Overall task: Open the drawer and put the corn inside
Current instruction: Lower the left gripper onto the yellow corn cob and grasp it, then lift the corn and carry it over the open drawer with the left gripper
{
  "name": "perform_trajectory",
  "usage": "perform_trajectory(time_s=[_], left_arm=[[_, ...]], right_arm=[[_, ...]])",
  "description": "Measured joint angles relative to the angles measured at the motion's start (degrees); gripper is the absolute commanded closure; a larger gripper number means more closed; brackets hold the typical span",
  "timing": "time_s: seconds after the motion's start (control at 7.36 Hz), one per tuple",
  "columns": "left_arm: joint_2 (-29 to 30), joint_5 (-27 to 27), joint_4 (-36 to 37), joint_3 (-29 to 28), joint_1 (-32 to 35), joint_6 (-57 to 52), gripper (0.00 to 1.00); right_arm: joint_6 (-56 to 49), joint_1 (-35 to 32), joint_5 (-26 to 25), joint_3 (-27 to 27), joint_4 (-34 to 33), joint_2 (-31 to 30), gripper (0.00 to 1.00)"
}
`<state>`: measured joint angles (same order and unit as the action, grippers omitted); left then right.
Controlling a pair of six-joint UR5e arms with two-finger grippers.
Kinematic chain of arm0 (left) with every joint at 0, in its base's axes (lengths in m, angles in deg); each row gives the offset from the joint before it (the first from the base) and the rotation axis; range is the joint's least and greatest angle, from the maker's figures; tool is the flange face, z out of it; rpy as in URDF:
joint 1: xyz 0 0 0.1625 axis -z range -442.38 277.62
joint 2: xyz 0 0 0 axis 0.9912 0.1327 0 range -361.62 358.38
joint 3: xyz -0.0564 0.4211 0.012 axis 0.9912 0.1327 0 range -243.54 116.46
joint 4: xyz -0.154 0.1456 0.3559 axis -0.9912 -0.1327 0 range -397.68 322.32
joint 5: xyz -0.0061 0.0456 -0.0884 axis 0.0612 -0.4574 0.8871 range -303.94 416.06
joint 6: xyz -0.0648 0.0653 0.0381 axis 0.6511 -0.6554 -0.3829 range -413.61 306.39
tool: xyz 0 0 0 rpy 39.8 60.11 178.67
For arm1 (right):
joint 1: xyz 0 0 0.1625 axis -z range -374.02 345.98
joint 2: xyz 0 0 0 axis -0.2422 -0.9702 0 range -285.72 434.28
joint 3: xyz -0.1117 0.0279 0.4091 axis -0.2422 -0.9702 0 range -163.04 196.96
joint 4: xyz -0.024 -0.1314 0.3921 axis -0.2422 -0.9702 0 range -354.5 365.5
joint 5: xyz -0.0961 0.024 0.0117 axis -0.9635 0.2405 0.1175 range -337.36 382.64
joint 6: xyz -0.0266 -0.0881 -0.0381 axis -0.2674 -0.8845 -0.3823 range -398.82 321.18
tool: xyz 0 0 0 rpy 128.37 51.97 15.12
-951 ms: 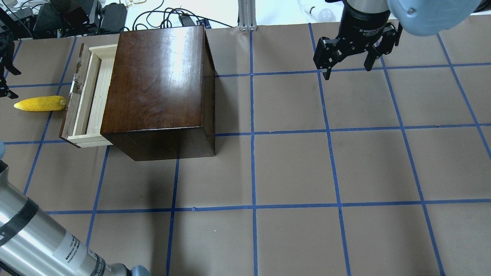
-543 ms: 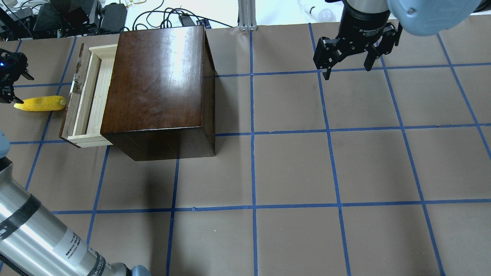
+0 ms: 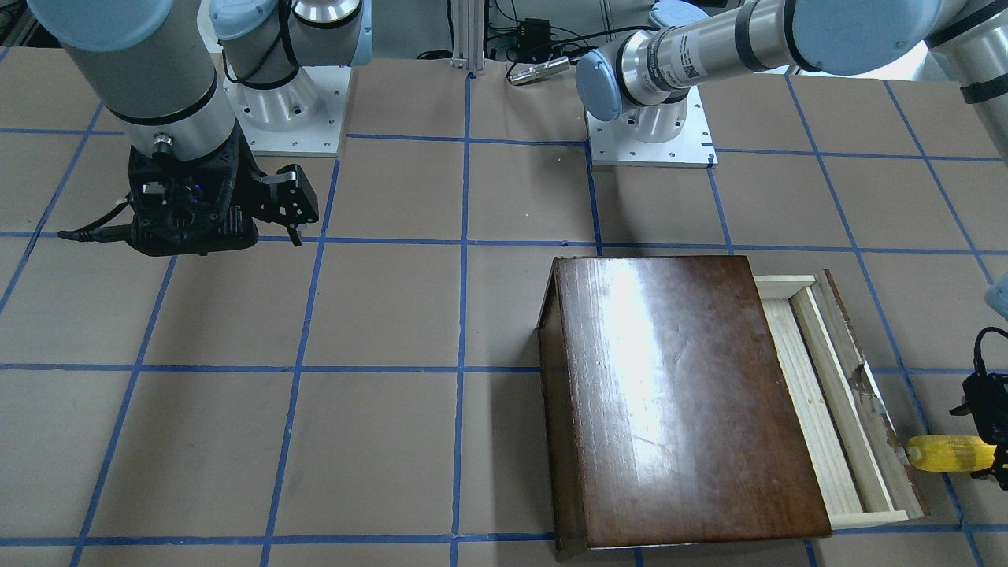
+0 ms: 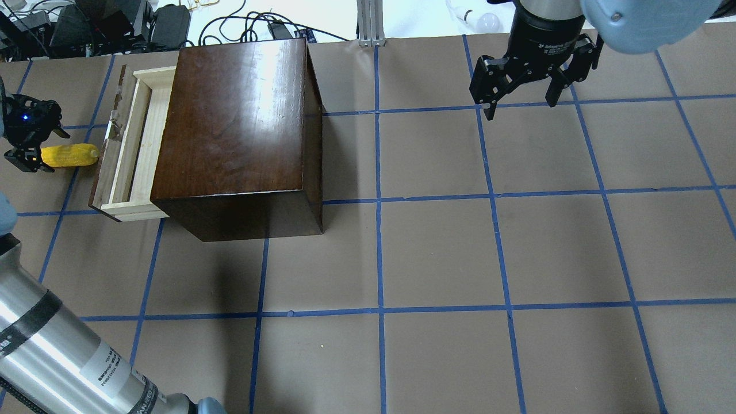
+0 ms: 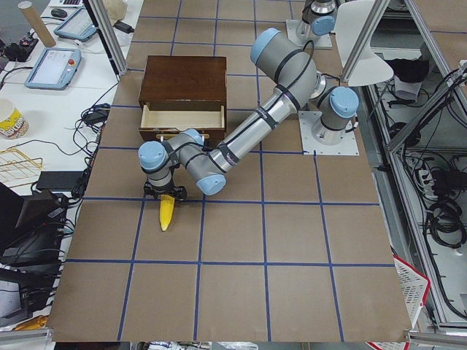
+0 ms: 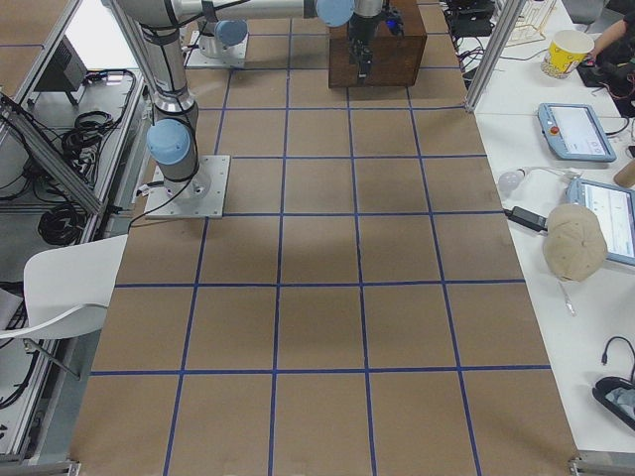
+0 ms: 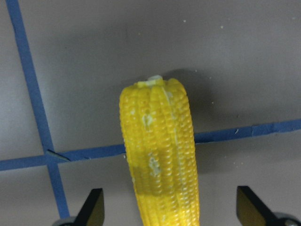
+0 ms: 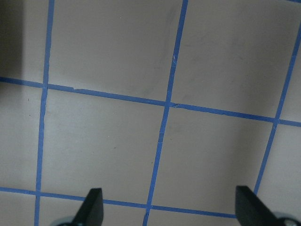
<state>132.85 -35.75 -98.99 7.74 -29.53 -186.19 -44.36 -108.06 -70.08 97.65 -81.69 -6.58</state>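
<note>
The yellow corn (image 4: 70, 154) lies on the table just left of the drawer's dark front panel (image 4: 106, 150). The pale-wood drawer (image 4: 137, 144) is pulled partway out of the glossy brown cabinet (image 4: 236, 126) and holds nothing. My left gripper (image 4: 33, 142) is open and sits over the corn's middle. In the left wrist view the corn (image 7: 160, 155) lies between the spread fingertips (image 7: 94, 209), apart from both. The corn (image 3: 945, 453) also shows in the front view beside the left gripper (image 3: 994, 429). My right gripper (image 4: 520, 98) is open and empty, far right at the back.
The cabinet stands at the back left of the brown paper with its blue tape grid (image 4: 379, 201). Cables and dark boxes (image 4: 103, 23) lie beyond the table's far edge. My left arm's silver link (image 4: 52, 356) crosses the near left corner.
My left gripper has moved straight down toward the corn. The corn, drawer and right arm have not moved.
</note>
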Motion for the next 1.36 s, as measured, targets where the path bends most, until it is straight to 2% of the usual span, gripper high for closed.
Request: perform_trajectory(time_s=[0.41, 0.68, 0.81, 0.95, 1.09, 1.36], left_arm=[[2.0, 0.6, 3.5, 0.1, 0.0, 0.3, 0.02], [2.7, 2.1, 4.4, 0.1, 0.0, 0.0, 0.43], [2.8, 2.5, 4.5, 0.1, 0.0, -0.2, 0.78], [2.9, 2.6, 4.5, 0.0, 0.0, -0.3, 0.97], [2.8, 2.6, 4.5, -0.1, 0.0, -0.4, 1.0], [2.5, 2.7, 4.5, -0.2, -0.2, -0.5, 1.0]], right_arm=[[0.0, 0.0, 0.0, 0.0, 0.0, 0.0, 0.0], [0.0, 0.0, 0.0, 0.0, 0.0, 0.0, 0.0], [0.0, 0.0, 0.0, 0.0, 0.0, 0.0, 0.0], [0.0, 0.0, 0.0, 0.0, 0.0, 0.0, 0.0], [0.0, 0.0, 0.0, 0.0, 0.0, 0.0, 0.0], [0.0, 0.0, 0.0, 0.0, -0.1, 0.0, 0.0]])
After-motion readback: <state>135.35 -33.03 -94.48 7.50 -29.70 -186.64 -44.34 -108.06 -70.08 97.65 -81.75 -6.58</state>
